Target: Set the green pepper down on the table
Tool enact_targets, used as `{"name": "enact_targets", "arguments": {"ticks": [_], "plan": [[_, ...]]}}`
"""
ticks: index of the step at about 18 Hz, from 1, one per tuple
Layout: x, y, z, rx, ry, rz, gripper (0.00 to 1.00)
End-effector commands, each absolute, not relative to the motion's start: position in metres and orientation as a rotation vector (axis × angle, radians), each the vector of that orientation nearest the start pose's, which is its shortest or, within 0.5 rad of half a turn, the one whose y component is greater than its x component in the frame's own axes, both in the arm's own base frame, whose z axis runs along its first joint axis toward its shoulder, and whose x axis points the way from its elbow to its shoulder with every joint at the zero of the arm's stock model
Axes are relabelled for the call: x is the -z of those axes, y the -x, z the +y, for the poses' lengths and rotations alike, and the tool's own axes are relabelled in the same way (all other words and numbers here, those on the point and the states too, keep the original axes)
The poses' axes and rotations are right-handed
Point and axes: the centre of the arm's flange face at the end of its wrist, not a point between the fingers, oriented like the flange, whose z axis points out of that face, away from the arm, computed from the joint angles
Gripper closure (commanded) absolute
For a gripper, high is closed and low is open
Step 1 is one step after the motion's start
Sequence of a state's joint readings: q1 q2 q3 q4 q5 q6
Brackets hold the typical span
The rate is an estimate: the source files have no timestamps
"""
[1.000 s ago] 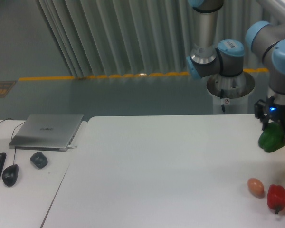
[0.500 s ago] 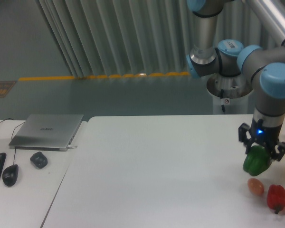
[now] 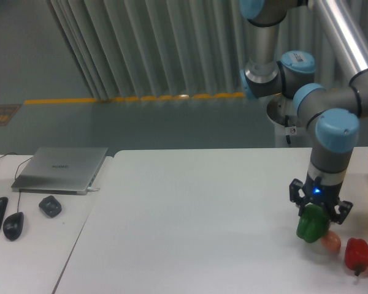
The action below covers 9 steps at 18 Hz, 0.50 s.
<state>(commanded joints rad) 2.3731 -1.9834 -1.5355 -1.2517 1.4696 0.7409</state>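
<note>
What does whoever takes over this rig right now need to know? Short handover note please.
Gripper: jaws shut on the green pepper, held low over the table near its right side.
Pepper sits in front of the egg in this view; whether it touches the table or egg can't be told. Red pepper lies just right of the egg.
Done: pepper grasped and carried over the tabletop.
Left: set it down on a bare spot, open jaws, retract.

- I am holding the green pepper (image 3: 311,226), glossy and lumpy, clamped in my gripper (image 3: 318,214), hanging low over the right side.
- The table (image 3: 190,214) is lying beneath it, white, matte and flat.
</note>
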Motion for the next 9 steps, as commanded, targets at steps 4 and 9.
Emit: {"name": "enact_targets", "arguments": {"ticks": [4,9], "plan": [[-0.2969,0.3386,0.5504,0.182,3.116,-0.06,0.44],[-0.2951,0.3389,0.551,0.185,3.116,-0.058,0.12]]}}
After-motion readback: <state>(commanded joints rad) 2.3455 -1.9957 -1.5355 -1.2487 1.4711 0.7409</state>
